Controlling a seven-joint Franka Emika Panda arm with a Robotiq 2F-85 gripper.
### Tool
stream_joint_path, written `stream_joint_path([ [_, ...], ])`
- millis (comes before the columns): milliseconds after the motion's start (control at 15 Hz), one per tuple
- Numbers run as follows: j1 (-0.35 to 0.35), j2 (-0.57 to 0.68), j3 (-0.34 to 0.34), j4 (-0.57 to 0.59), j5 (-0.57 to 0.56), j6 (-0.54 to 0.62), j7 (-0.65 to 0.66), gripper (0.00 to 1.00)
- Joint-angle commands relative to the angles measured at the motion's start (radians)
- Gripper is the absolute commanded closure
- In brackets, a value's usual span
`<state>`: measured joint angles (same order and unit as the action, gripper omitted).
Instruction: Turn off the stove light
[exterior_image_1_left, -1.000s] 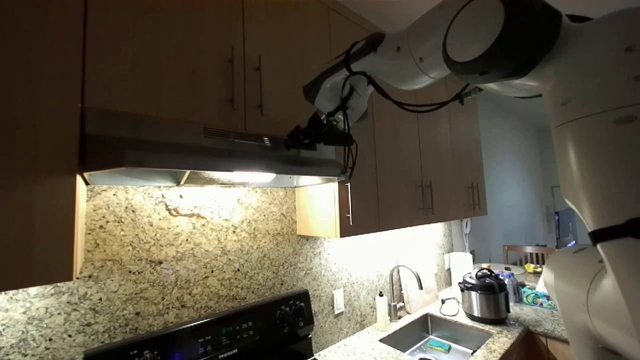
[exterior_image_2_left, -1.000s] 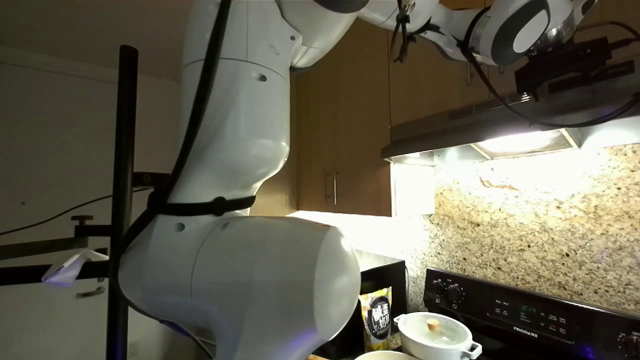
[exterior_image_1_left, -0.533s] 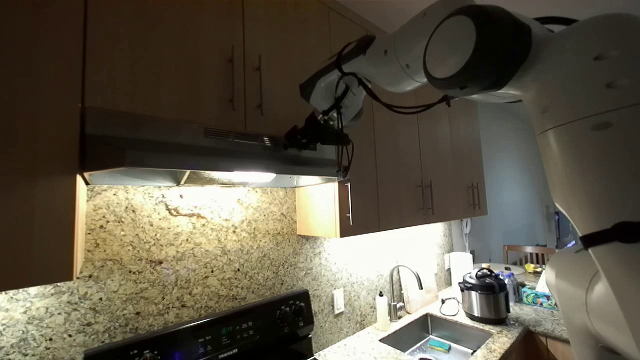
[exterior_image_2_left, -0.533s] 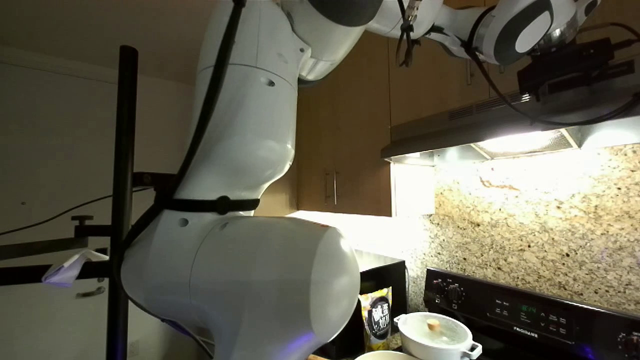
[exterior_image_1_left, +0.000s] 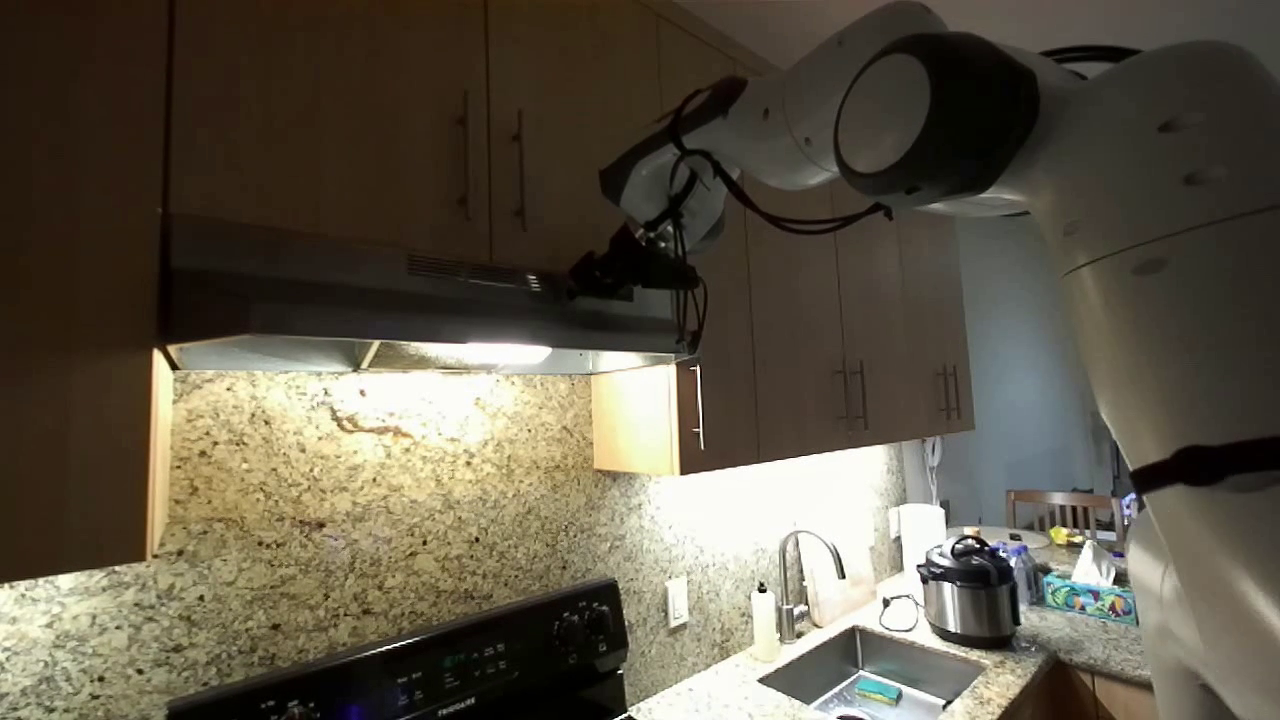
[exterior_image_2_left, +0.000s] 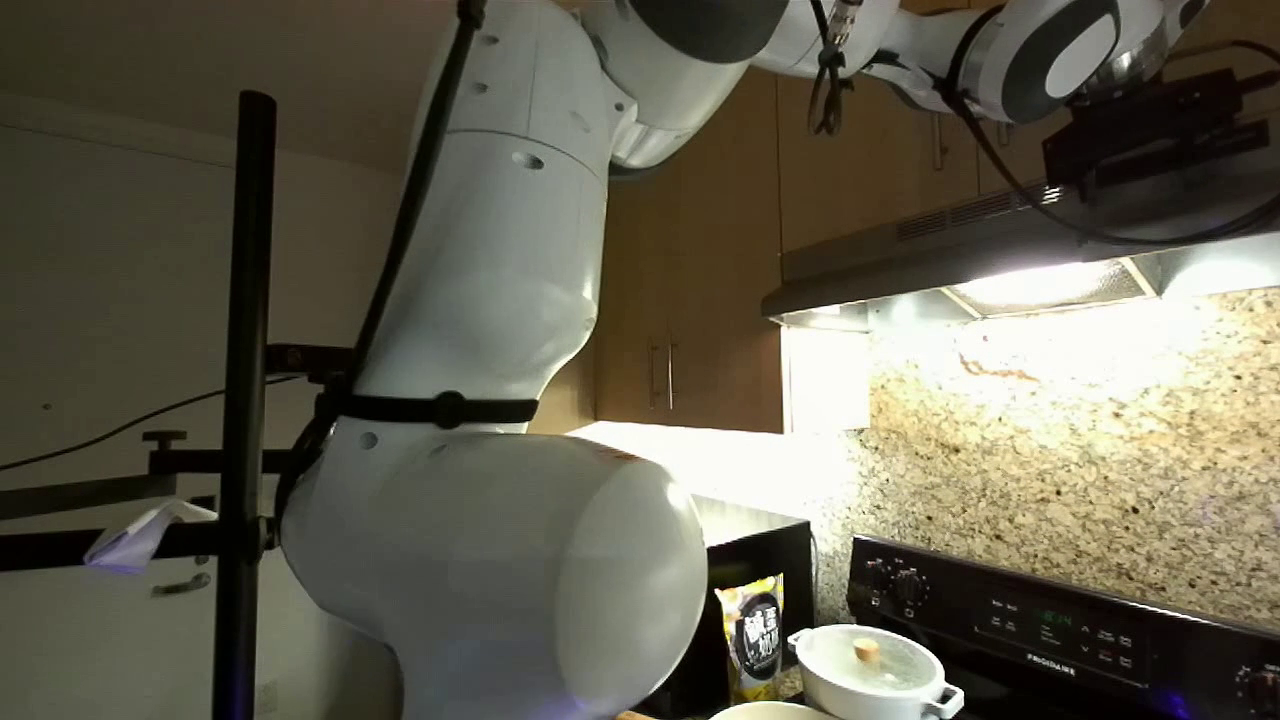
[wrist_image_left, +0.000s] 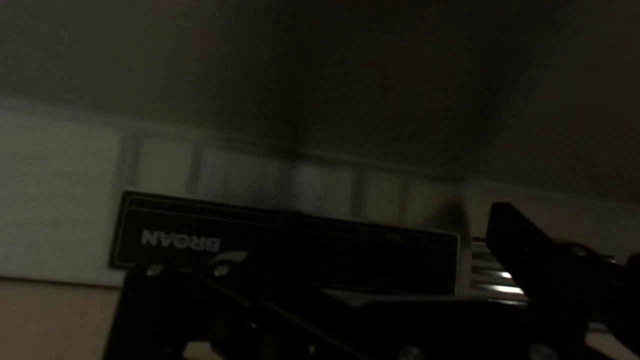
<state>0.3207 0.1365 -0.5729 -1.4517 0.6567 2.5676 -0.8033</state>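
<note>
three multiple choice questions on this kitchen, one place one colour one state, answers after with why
1. Where is the sponge?
A. In the sink
B. On the stove
C. On the hood

2. What colour is the pot with the tan lid knob?
A. Red
B. Blue
C. White

3. How is the stove light?
A. Off
B. Lit
C. Missing

1 A: an exterior view shows it lying there.
2 C: its white sides show in an exterior view.
3 B: it glows in both exterior views.

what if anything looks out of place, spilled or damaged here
A crumpled white scrap, paper or cloth, sits at a crossbar of the black stand in an exterior view; odd there, seemingly no part of the stand. No clear spill or damage shows.
</note>
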Motion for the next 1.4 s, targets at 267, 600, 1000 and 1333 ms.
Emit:
stream_joint_path([
  [267, -0.23, 0.031, 0.219, 0.09, -0.027, -0.006, -0.019, 0.0],
  [600, -0.221, 0.018, 0.217, 0.071, -0.043, -0.01, -0.011, 0.0],
  [1000, -0.199, -0.026, 0.197, 0.002, -0.138, 0.072, 0.077, 0.0],
  [1333, -0.183, -0.081, 0.194, -0.079, -0.226, 0.104, 0.167, 0.0],
])
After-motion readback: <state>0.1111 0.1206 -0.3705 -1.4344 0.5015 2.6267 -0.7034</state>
